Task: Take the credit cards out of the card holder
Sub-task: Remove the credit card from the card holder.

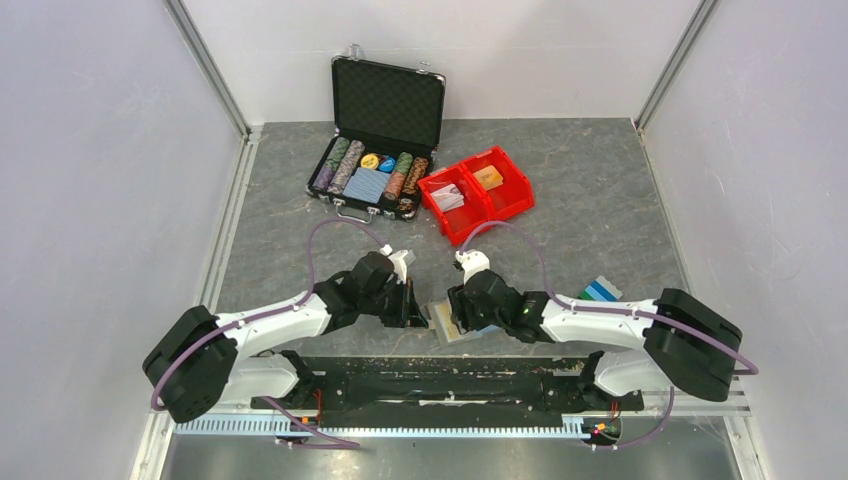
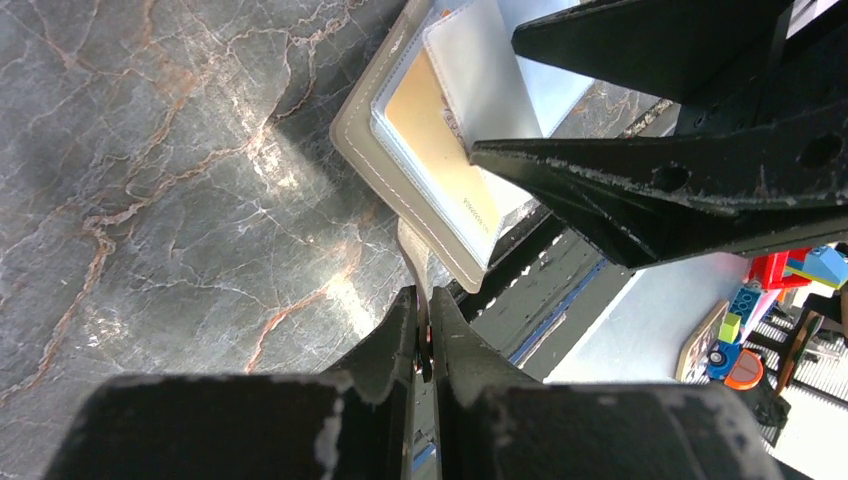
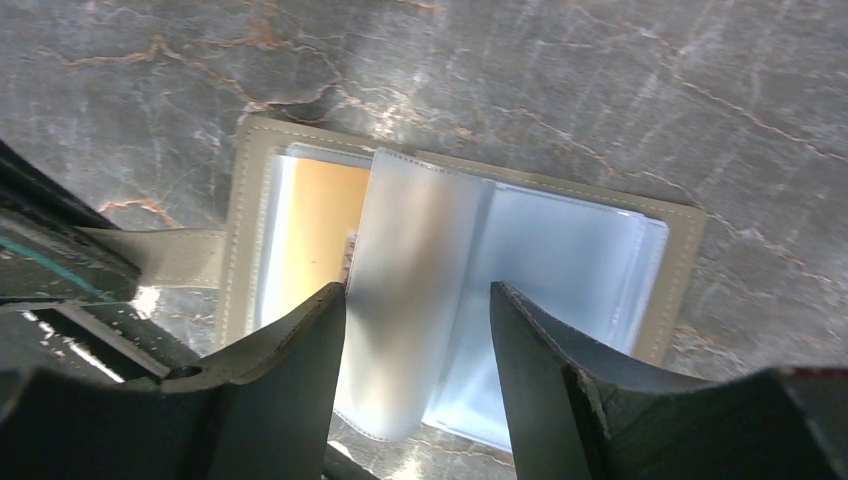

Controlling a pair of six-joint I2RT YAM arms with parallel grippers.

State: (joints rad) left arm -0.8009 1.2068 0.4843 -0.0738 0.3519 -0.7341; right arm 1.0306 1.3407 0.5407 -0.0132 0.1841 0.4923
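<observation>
The grey card holder [image 1: 447,327] lies open on the table's near edge between my two grippers. In the left wrist view, my left gripper [image 2: 424,300] is shut on the card holder's [image 2: 352,135] closing strap [image 2: 412,250]. An orange-yellow credit card [image 2: 430,125] sits inside a clear sleeve. In the right wrist view, my right gripper [image 3: 418,295] is open just above the open holder [image 3: 682,262], with a loose clear sleeve [image 3: 420,250] standing between its fingers. The orange-yellow card [image 3: 312,220] lies left of that sleeve. Blue and teal-green cards [image 1: 598,291] lie on the table by my right arm.
A black poker-chip case [image 1: 385,130] stands open at the back. Red bins [image 1: 477,193] with small packs sit to its right. The black mounting rail [image 1: 450,375] runs along the near edge, just in front of the holder.
</observation>
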